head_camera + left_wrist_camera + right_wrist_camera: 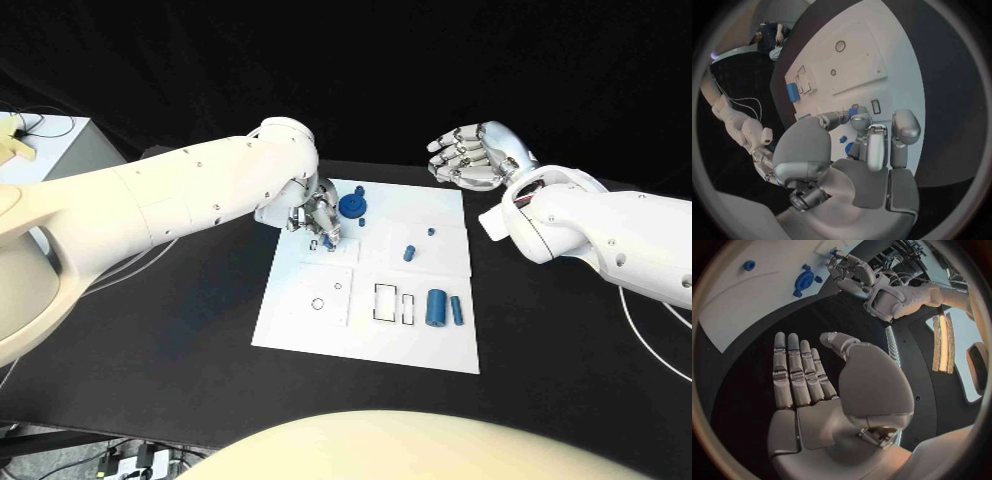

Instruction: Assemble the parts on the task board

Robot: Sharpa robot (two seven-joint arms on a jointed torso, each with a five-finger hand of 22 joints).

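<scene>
A: Head view puts the left hand (315, 217) over the upper left corner of the task board (310, 325), fingers pointing down at the board. Is it holding anything?

B: Something small and blue sits at its fingertips (859, 121) in the left wrist view, and the fingers look drawn in around it. It reads as a pinch on a small blue part (854, 113), though the part is too small to identify.

A: And the gear-shaped blue part (353, 208)?

B: It lies just beside that hand, toward the frame's right, on the board's upper edge. The right wrist view shows it as a disc with lobes (805, 280), with the left hand close by.

A: The right hand (470, 154)?

B: Off the board, above its upper right corner, over the black table (159, 350). The right wrist view shows its fingers (795, 371) straight, side by side, the thumb apart, nothing in it. Open and idle.

A: So which arm is nearer the work?

B: The left, plainly. The two blue cylinders (444, 307) lie side by side at the board's lower right, long axes running up and down the frame, beside a rectangular outline (387, 302). Two smaller blue pieces (418, 244) sit mid-board. All lie below and right of the left hand; the cylinders are likely nearer the right arm.

A: Then the coming move?

B: Probably straight down: the left hand seating its part in the corner socket beneath it.
</scene>
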